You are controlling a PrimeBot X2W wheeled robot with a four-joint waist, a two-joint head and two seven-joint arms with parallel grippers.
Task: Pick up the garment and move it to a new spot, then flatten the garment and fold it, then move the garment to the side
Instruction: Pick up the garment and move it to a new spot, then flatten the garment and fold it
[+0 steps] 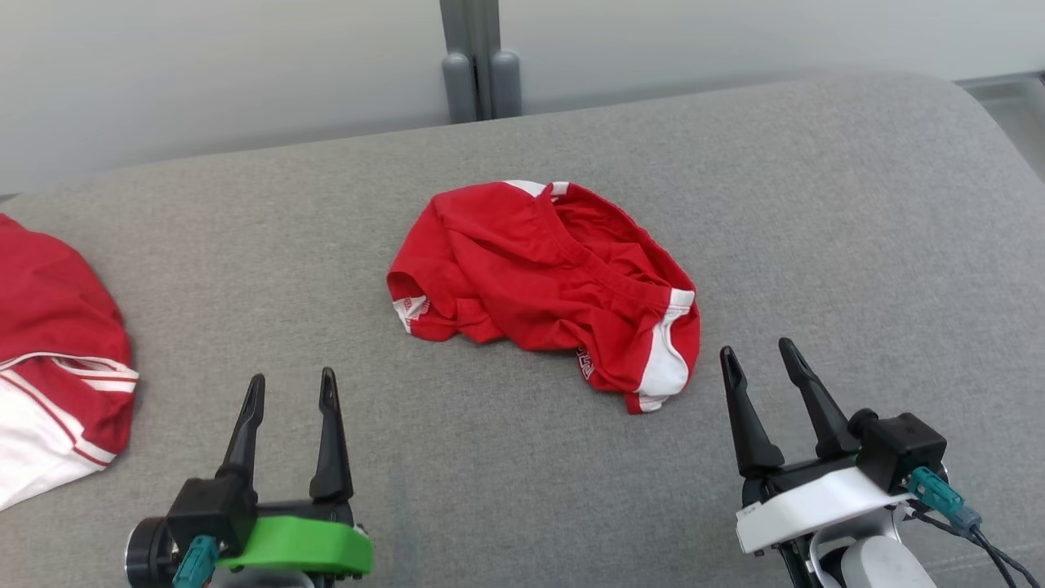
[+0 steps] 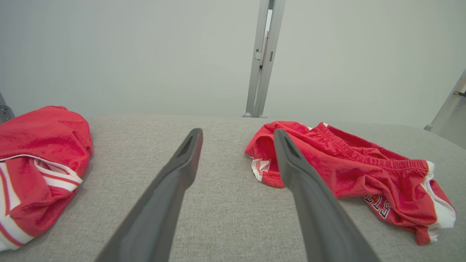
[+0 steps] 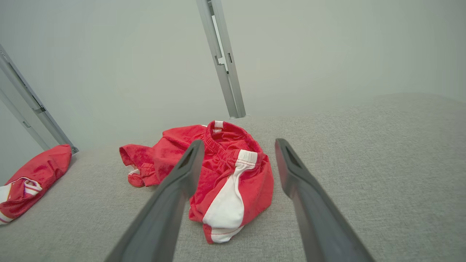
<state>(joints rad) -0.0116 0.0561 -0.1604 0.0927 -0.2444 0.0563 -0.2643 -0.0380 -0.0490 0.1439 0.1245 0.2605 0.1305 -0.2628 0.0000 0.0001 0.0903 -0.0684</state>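
On the cushion (image 1: 816, 204) the garment (image 1: 539, 286) lies central, another garment (image 1: 49, 359) well left of it.

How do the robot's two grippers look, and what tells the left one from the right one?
Each gripper has two long, dark, pointed fingers. The left gripper sits on a bright green mount; the right gripper sits on a white mount. Both carry a teal plug, and a dark cable leaves the right one.

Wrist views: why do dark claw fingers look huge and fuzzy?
Left wrist view: left claw sits close to the wide lens, looming, blurred; right wrist view: right claw likewise, grey metal post leaning; head view: even light, crumpled red fabric shorts sharp.
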